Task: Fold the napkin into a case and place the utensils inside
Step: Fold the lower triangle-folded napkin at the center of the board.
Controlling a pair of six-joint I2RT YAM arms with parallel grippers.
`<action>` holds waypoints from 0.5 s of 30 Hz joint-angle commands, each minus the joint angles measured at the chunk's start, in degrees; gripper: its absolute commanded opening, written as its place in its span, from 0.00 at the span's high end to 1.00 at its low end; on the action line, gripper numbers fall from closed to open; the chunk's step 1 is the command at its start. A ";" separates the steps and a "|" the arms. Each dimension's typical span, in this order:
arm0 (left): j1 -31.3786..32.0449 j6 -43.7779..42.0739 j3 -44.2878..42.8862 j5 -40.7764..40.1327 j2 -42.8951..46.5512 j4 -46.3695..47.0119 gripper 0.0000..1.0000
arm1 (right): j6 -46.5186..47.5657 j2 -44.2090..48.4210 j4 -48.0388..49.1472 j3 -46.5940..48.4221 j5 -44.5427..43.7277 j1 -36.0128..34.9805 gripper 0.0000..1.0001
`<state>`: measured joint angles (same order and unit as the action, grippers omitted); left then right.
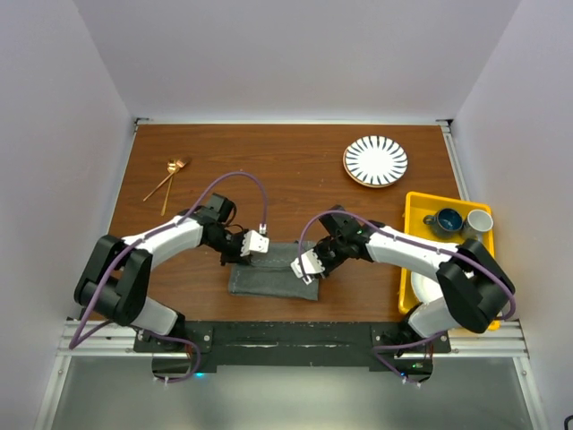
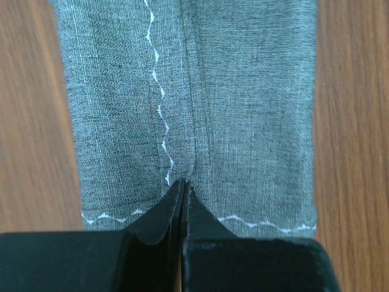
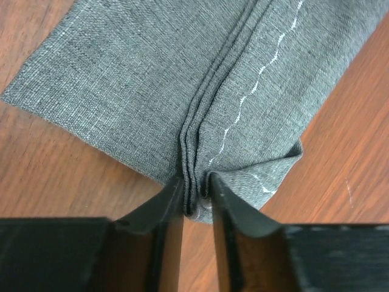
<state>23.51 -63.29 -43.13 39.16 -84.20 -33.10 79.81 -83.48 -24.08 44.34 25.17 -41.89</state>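
Grey woven cloth on smooth wood
Napkin (image 2: 243, 109) of matt, coarse-weave fabric with pale zigzag stitching; tabletop (image 1: 295, 170) of smooth brown wood grain with slight sheen; utensils (image 1: 177, 165) of shiny gold-copper metal; plate (image 1: 375, 160) glossy; tray (image 1: 430, 197) of smooth yellow plastic; left end effector (image 2: 183, 190) matt black, smooth.

Bright, even light — crisp focus, only soft shadows.

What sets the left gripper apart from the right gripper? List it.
The left gripper is shut, pinching a thin crease of the napkin; the right gripper stands parted around a thicker stack of folds. The left gripper is at the napkin's left end, the right gripper at its right end. Both sit low at its edge.
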 commanded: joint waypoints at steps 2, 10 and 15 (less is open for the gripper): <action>1.36 5.36 1.21 -0.75 -1.58 4.89 1.00 | -9.30 3.84 -2.62 4.17 -0.74 0.67 0.59; 1.63 8.09 1.56 -2.42 -3.16 6.12 1.00 | -30.13 9.92 -8.88 8.57 -0.29 2.34 0.52; 1.72 8.79 2.35 -2.33 -2.28 6.65 1.00 | -45.95 10.27 -9.59 10.07 0.85 4.53 0.52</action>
<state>24.82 -55.75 -42.26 37.87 -86.04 -27.86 49.28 -73.69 -31.03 52.29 25.06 -39.05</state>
